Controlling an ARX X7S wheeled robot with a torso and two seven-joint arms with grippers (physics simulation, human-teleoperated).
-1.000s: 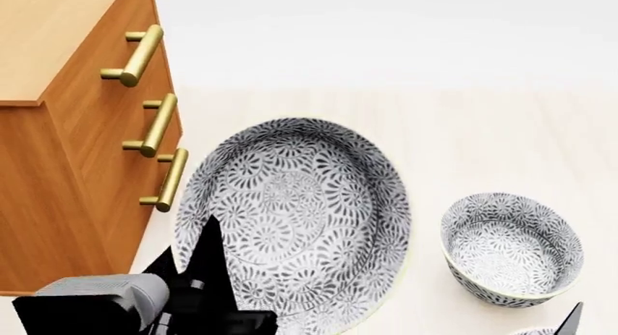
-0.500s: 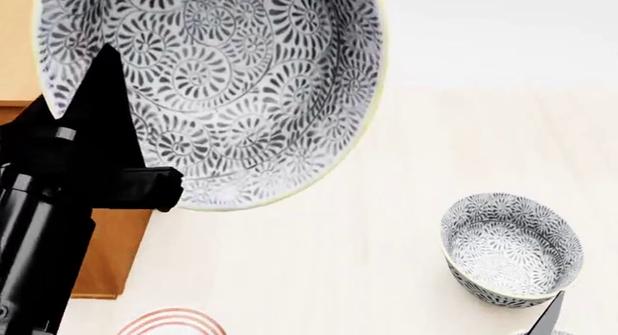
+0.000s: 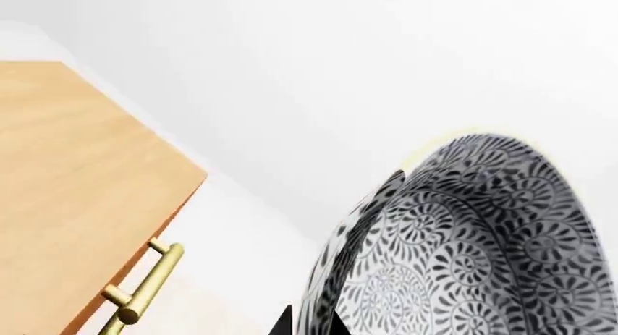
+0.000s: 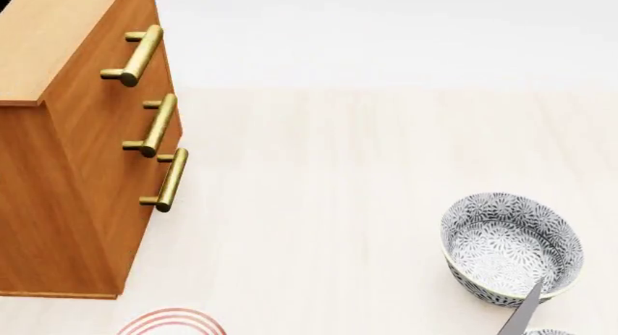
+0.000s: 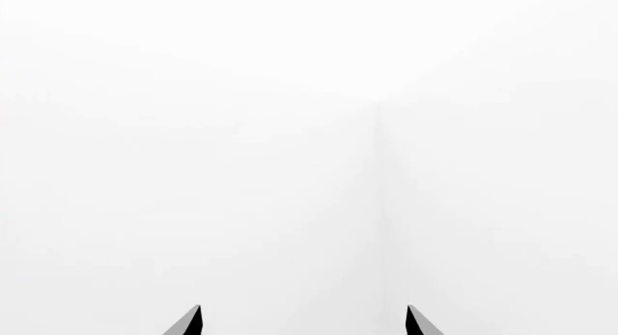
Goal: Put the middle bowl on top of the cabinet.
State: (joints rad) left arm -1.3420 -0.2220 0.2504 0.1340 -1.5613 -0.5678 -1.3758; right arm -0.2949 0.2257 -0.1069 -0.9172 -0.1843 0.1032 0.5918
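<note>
The middle bowl (image 3: pixel 464 248), grey-and-white leafy pattern with a pale rim, hangs tilted in the air in the left wrist view. My left gripper (image 3: pixel 314 322) is shut on its rim, one black fingertip on each side of the wall. The bowl does not appear in the head view, only a black bit of the left gripper in the top left corner. The orange-brown cabinet (image 4: pixel 68 168) stands at the left; its flat top (image 3: pixel 68 190) and a brass handle (image 3: pixel 145 291) lie below and beside the bowl. My right gripper (image 5: pixel 303 320) is open and faces a blank white wall.
Another patterned bowl (image 4: pixel 511 248) sits on the pale floor at the right, with one right fingertip (image 4: pixel 523 313) in front of it. The rim of a further bowl (image 4: pixel 545 332) peeks in at the bottom edge. A white plate with red rings (image 4: pixel 174 322) lies near the cabinet's foot.
The left arm has carried the bowl upward from beside the cabinet, past the camera, and out of the head view. The right fingertip has risen in front of the right-hand bowl.
</note>
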